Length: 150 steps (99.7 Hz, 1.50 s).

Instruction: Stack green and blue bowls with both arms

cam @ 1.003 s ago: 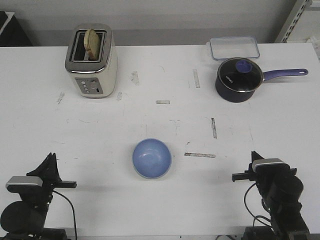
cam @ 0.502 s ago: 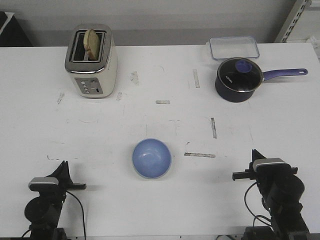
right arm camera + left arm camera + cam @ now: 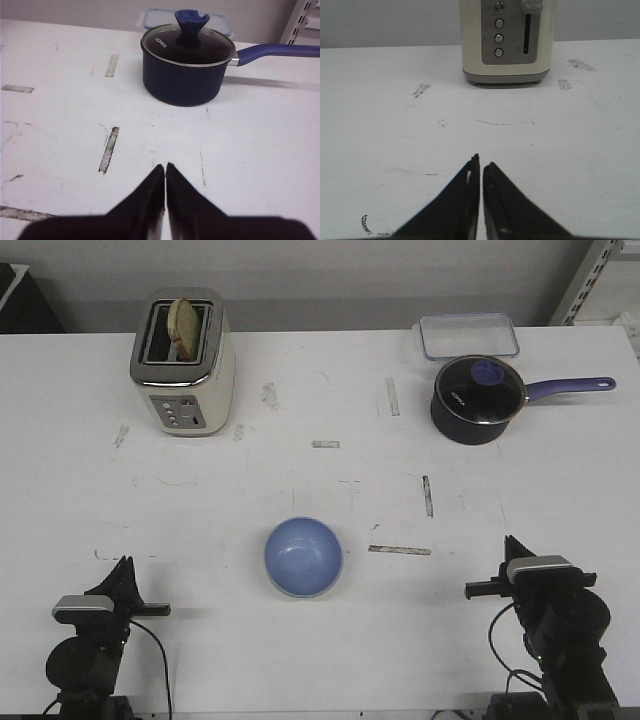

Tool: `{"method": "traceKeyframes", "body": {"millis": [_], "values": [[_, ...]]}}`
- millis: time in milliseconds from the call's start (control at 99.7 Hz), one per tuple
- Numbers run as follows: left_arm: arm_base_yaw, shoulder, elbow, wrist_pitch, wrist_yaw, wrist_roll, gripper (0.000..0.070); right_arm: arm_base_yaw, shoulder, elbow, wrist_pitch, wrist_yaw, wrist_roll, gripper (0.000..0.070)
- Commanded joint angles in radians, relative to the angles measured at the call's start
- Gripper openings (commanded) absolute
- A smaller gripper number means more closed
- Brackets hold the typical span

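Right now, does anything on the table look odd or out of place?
Only the blue bowl shows; no separate green bowl is in view. The white table carries scuffs and tape marks. Nothing is spilled or tipped.

We see only the blue bowl (image 3: pixel 304 557): small, round, shallow, glossy periwinkle, upright and open side up. It sits on the desk (image 3: pixel 320 390) near the middle, well away from every corner. The green bowl shows in none of our views.
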Motion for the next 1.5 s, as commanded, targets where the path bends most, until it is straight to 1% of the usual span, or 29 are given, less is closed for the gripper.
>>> {"method": "traceKeyframes", "body": {"millis": [0, 221, 351, 451, 552, 602, 752, 873, 943, 1033, 1495], "values": [[0.001, -0.002, -0.021, 0.014, -0.002, -0.002, 0.0002, 0.001, -0.001, 0.006, 0.013, 0.0, 0.0, 0.0], [0.001, -0.002, -0.021, 0.014, -0.002, -0.002, 0.0002, 0.001, -0.003, 0.005, 0.011, 0.0, 0.0, 0.0], [0.001, -0.002, -0.021, 0.013, -0.002, -0.002, 0.0002, -0.005, -0.062, -0.002, 0.024, 0.008, -0.026, 0.0], [0.001, -0.002, -0.021, 0.013, -0.002, -0.002, 0.0002, -0.021, -0.097, -0.061, 0.106, 0.012, -0.022, 0.0], [0.001, -0.002, -0.021, 0.013, -0.002, -0.002, 0.0002, -0.043, -0.152, -0.172, 0.224, 0.019, -0.019, 0.0], [0.001, -0.002, -0.021, 0.013, -0.002, -0.002, 0.0002, -0.05, -0.192, -0.237, 0.274, 0.018, -0.002, 0.0], [0.001, -0.002, -0.021, 0.014, -0.002, -0.002, 0.0002, -0.053, -0.303, -0.383, 0.35, 0.018, 0.031, 0.0], [0.001, -0.002, -0.021, 0.013, -0.002, -0.002, 0.0002, -0.053, -0.422, -0.475, 0.358, 0.018, 0.039, 0.0], [0.001, -0.002, -0.021, 0.015, -0.002, -0.002, 0.0002, -0.053, -0.418, -0.529, 0.422, 0.014, 0.066, 0.0], [0.0, -0.002, -0.021, 0.015, -0.002, -0.002, 0.0002, -0.053, -0.418, -0.526, 0.393, 0.015, 0.077, 0.0], [0.0, -0.001, -0.02, 0.016, -0.002, -0.002, 0.0002, -0.053, -0.418, -0.526, 0.402, 0.016, 0.078, 0.0]]}}
